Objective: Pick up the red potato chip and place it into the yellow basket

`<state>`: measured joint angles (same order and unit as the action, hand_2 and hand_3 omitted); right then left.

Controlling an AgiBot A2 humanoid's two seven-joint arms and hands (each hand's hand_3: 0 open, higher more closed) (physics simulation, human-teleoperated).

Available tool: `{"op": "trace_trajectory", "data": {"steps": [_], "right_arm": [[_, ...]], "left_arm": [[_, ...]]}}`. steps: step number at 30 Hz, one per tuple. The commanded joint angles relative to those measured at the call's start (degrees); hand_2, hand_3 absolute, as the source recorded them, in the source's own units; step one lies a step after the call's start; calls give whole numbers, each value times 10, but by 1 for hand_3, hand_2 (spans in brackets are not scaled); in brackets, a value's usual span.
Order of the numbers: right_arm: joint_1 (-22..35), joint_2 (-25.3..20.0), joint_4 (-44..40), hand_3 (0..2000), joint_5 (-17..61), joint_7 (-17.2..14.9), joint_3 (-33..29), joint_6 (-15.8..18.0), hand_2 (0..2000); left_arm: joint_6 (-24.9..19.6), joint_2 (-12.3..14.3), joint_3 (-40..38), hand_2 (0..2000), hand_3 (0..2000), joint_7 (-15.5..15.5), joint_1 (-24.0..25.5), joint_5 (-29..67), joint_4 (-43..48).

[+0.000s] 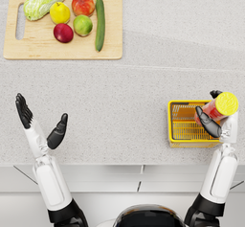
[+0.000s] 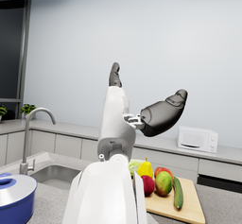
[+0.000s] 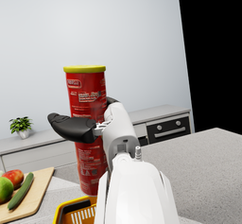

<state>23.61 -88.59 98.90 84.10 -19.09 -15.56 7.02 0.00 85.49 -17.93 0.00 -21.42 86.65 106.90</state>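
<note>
Head view shows the right hand (image 1: 213, 120) wrapped around the red potato chip can (image 1: 217, 108), which it holds above the right-hand rim of the yellow basket (image 1: 178, 142), at about four o'clock in the picture. The can's yellow lid (image 1: 226, 103) faces up toward the camera, so the can is close to upright, leaning only slightly; that posture probably suits a straight lowering into the basket's open top. In the right wrist view the thumb crosses the front of the can's label while the rest of the hand sits behind it, a side grip at mid-height that leaves the bottom end free to go in first, with a corner of the basket showing below. The can is not yet inside; judging from the overlap, it would need to shift a little toward nine o'clock before the descent. The left hand (image 1: 40, 120) is empty, fingers spread, raised at about eight o'clock, well apart from the work. At eleven o'clock a cutting board (image 1: 62, 51) carries a cabbage (image 1: 44, 1), fruit and a cucumber (image 1: 99, 22), untouched and irrelevant to this step.
</note>
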Motion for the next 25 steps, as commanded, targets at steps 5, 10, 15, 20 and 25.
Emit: {"op": "trace_trajectory", "data": {"steps": [5, 10, 15, 20, 25], "right_arm": [[75, 56, 45, 0, 0, 147, 16, -57, 0], [71, 52, 8, 0, 0, 183, -6, -68, 0], [61, 49, 2, 0, 0, 189, 10, -70, 0], [60, 49, -3, 0, 0, 191, 15, -70, 0], [60, 49, -4, 0, 0, 191, 16, -70, 0]], "left_arm": [[0, -24, 7, 0, 0, 0, -34, 0, 2], [0, -46, 5, 0, 0, 0, -67, 0, -37], [0, -39, 17, 0, 0, 0, -52, 0, -47], [0, -40, 22, 0, 0, 0, -52, 0, -55], [0, -40, 23, 0, 0, 0, -52, 0, -57]]}}
